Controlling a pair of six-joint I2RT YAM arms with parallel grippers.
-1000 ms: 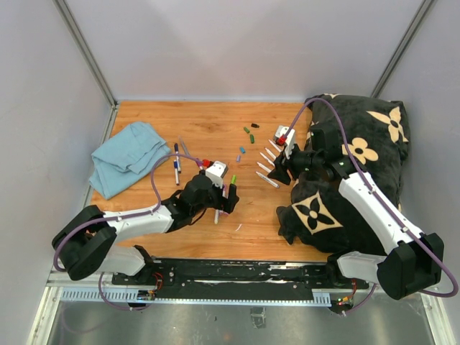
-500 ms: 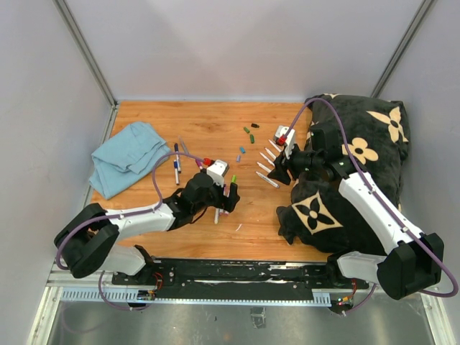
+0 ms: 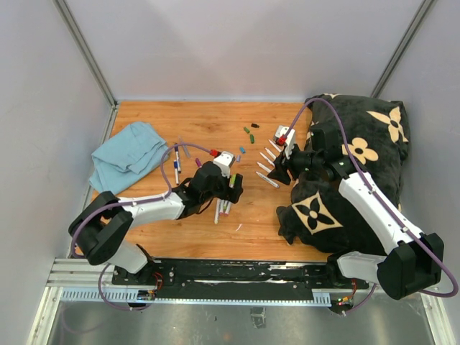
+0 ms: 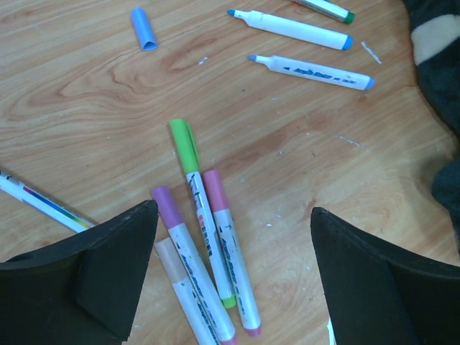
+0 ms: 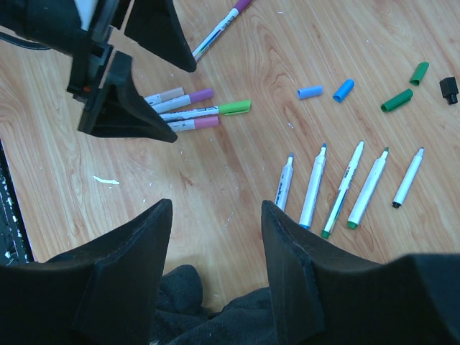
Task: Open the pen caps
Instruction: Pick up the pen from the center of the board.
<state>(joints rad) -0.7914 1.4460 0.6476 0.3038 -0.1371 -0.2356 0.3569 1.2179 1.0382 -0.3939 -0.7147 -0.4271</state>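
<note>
Four pen caps (image 4: pixel 183 136), green, purple, pink and tan, are sitting on their white markers (image 4: pixel 215 266) in a bunch at the lower middle of the left wrist view. The left tool (image 4: pixel 233 210) is hovering over them with its jaws standing wide and gripping nothing. Five loose caps (image 5: pixel 343 90), two blue, two green and one black, are lying on the bench (image 5: pixel 287 43) at the upper right of the right wrist view above five uncapped markers (image 5: pixel 313 185), while the right tool (image 5: pixel 217 205) is hanging at the lower middle, jaws partly apart and empty.
</note>
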